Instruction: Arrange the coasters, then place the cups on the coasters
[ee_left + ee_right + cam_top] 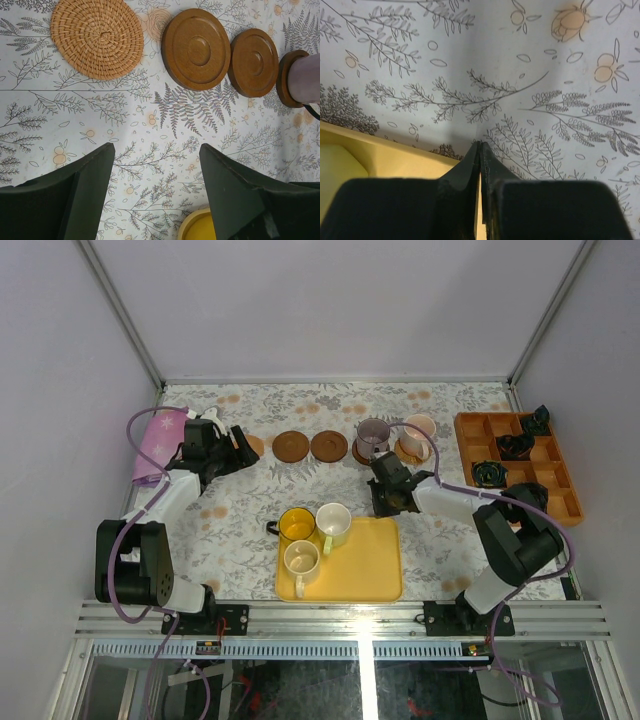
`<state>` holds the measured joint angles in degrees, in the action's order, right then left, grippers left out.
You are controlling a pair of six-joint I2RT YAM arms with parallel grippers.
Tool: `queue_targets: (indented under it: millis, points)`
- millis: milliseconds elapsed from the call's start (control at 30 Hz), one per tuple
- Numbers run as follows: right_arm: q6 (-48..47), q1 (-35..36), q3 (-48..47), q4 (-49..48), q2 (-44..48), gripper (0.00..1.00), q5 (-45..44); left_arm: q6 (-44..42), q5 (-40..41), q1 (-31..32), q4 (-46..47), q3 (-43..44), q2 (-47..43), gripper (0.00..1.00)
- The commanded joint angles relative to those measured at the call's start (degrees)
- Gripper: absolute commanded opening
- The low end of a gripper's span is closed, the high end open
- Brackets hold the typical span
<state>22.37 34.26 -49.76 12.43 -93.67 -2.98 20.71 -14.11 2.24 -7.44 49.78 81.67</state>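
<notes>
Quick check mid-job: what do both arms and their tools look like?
The left arm and right arm have white links and bulky black joints, each with a lilac cable looping alongside. The left tool and right tool each have two matte black, wedge-shaped fingers.

Floral table (240, 530) carries coasters (291, 446), yellow tray (368, 570) (orange tray (470, 432) too).

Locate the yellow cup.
Top view: the yellow cup stands at the yellow tray's far left corner, a cream cup to its right, a second cream cup just nearer.
</notes>
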Motion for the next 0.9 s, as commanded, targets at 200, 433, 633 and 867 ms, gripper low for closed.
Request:
queue_targets:
  millis: [200,433,633,867]
  points:
    - [0.8,2.2,1.0,7.6,2.6,0.0,-3.0,-0.2,-0.1,0.4,0.4,0.3,-0.5,0.69]
    - [1.1,2.2,-2.9,7.9,0.6,0.01,-6.4,-0.2,-0.5,0.5,0.5,0.0,-1.0,0.69]
    - [0.4,2.2,-4.8,8.6,6.3,0.04,-10.9,-0.5,-0.1,0.6,0.0,0.1,-1.3,0.7]
    - [0.3,2.3,-2.8,12.2,10.8,0.01,-8.4,-0.1,-0.2,0.7,0.2,0.0,-1.0,0.7]
